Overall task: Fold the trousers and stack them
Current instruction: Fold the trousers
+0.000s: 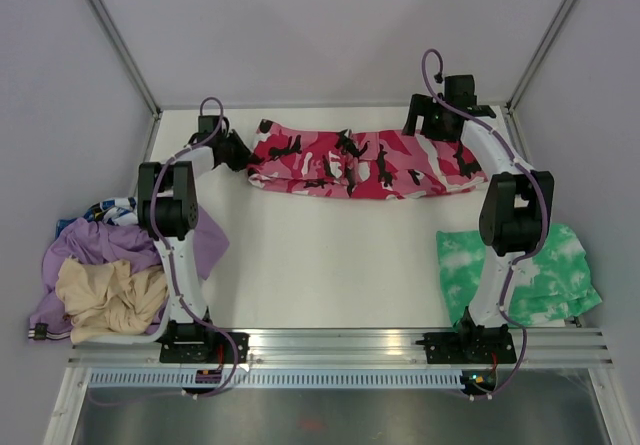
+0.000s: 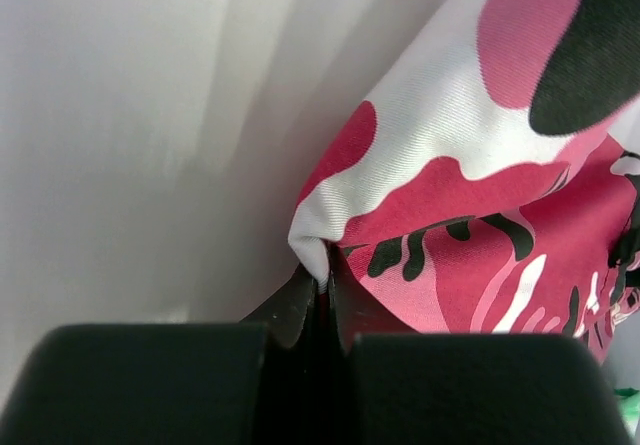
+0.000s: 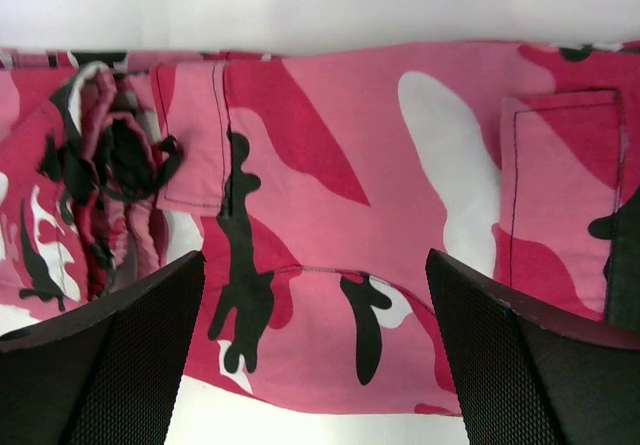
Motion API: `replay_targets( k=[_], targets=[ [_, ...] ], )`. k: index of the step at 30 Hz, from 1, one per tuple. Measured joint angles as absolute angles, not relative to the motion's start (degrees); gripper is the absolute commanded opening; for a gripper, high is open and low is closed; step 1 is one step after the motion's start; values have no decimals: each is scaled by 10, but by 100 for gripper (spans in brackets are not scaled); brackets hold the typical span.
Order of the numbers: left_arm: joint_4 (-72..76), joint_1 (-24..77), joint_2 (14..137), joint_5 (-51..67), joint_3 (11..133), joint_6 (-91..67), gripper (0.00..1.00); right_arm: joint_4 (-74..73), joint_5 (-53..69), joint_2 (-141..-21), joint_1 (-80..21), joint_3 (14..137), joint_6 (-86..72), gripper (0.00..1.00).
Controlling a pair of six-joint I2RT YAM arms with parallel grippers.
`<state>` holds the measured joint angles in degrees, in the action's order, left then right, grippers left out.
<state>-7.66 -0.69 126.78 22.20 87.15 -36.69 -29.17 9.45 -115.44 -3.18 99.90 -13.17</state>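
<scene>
The pink, red, white and black camouflage trousers lie stretched left to right along the far part of the table. My left gripper is at their left end, shut on a pinched fold of the cloth's edge, seen close in the left wrist view. My right gripper is over the right end, open, with the trousers flat below and between its fingers. A bunched waist cord lies at the left of that view.
A green-and-white tie-dye garment lies at the right near my right arm. A heap of lilac and beige clothes lies at the left edge. White walls enclose the table at the back and sides.
</scene>
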Motion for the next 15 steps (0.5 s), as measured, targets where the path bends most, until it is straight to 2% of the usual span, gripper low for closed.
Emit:
replay_targets(
  k=[7,15],
  targets=[
    [-101,-61,1238,218,874,-319,2,-289,105,-1155,-64,961,-130,98],
    [-162,-102,1204,137,940,-233,2,-262,119,-1155,-82,961,-147,98]
  ],
)
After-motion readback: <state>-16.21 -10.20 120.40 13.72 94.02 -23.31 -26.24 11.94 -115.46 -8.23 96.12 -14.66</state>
